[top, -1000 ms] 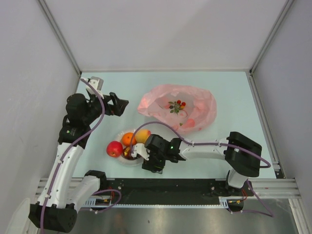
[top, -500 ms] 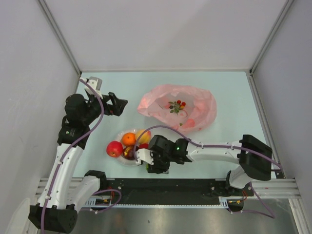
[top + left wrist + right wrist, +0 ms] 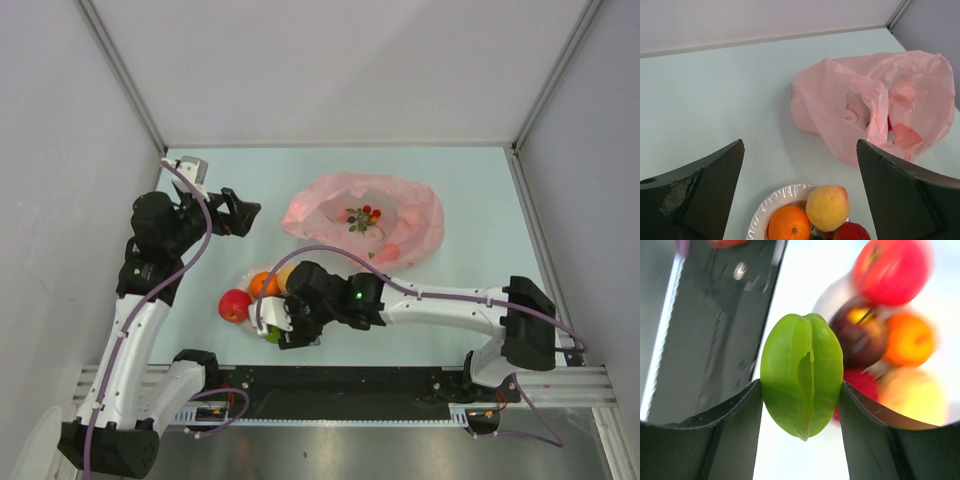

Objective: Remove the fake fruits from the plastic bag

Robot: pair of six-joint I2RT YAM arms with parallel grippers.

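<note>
Green fruit (image 3: 801, 382), clamped in right hand (image 3: 801, 410)

I find no word, number, brand or label that I can read in any of my views. The only marking is the small red-and-green print (image 3: 364, 216) on the plastic bag (image 3: 400, 215), which lies far and a little right of the middle. It is a picture of red berries with green leaves, not lettering, and from my left wrist the red marks on the bag are too blurred to read.
</note>
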